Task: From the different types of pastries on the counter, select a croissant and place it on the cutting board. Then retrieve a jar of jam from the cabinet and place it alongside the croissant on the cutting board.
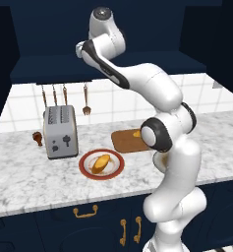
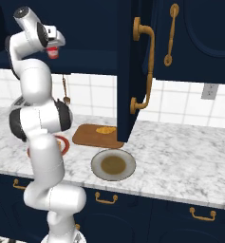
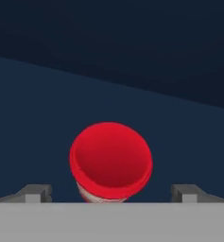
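navy shelf surfaces of the cabinet [image 3: 132, 56] surround the jar of jam [image 3: 111, 160], which sits between the fingertips [image 3: 35, 193] of the gripper [image 2: 52, 51], raised at shelf height. the tips stand wide of the lid on both sides, so the claw reads as open, with no contact confirmed. risk, as a judgement: closing off-centre or too high on the lid could tip the jar or let it slip on withdrawal. below, the croissant [image 2: 105, 129] lies on the cutting board [image 2: 88, 136], on the marble counter [image 2: 180, 152] beside a plate [image 2: 113, 165] and an open cabinet door [image 2: 133, 71].
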